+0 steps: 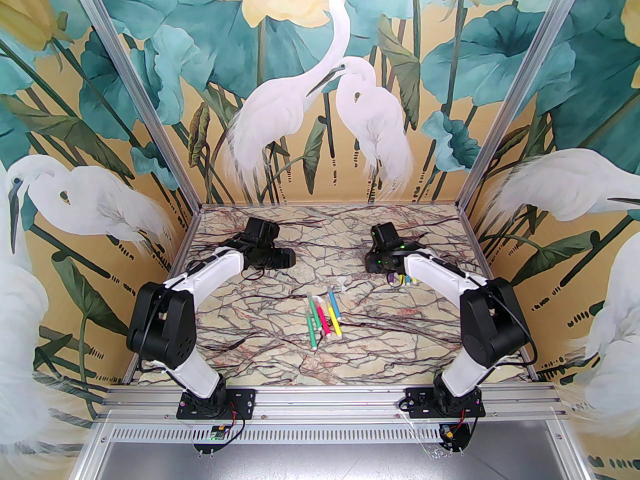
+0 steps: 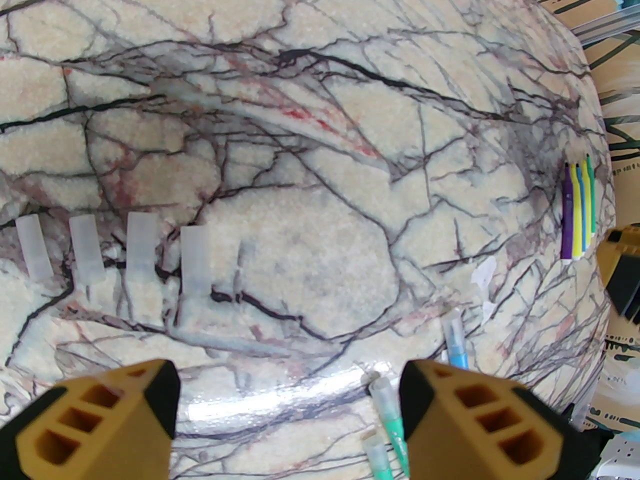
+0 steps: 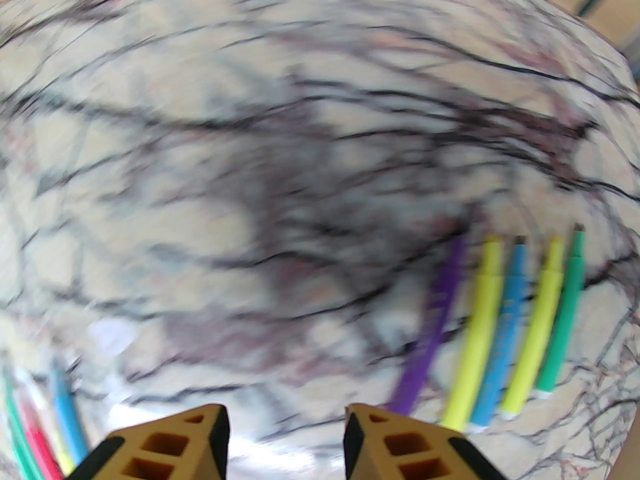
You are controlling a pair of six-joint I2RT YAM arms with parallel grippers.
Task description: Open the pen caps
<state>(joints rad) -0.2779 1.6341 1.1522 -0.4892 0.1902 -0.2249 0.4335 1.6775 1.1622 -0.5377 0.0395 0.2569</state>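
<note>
The marble-patterned tabletop (image 1: 260, 328) carries everything. The left pincer (image 2: 290, 393), with yellow fingers, hangs over its far left with jaws spread wide and nothing between them. The right pincer (image 3: 286, 428) hangs over the far right, its jaws parted somewhat less, and is likewise empty. In the middle, nearer than both, lies a loose cluster of short capped felt markers (image 1: 322, 315) in green, pink, yellow and blue, each with a small clear plastic cap (image 2: 382, 394) on its tip end. Just on the near side of the right pincer lies a tidy row of bare-tipped markers (image 3: 505, 333): purple, yellow, blue, yellow and green, side by side. Four loose clear caps (image 2: 140, 250) lie in a row on bare marble ahead of the left pincer, well apart from both marker groups. The markers look light, stiff and ready to roll. The caps look thin, smooth and slippery, probably a press fit, and likely to flex or pop away if pinched hard. A sound hold would be one pincer across a coloured barrel at mid-length and the other across the cap's width, pulling straight along the marker's axis. The left wrist view picks out the clear caps as distinct pieces against the veining. The top view gives the layout of both pincers and the cluster. The right wrist view, though blurred, shows the exposed tips of the finished row.
</note>
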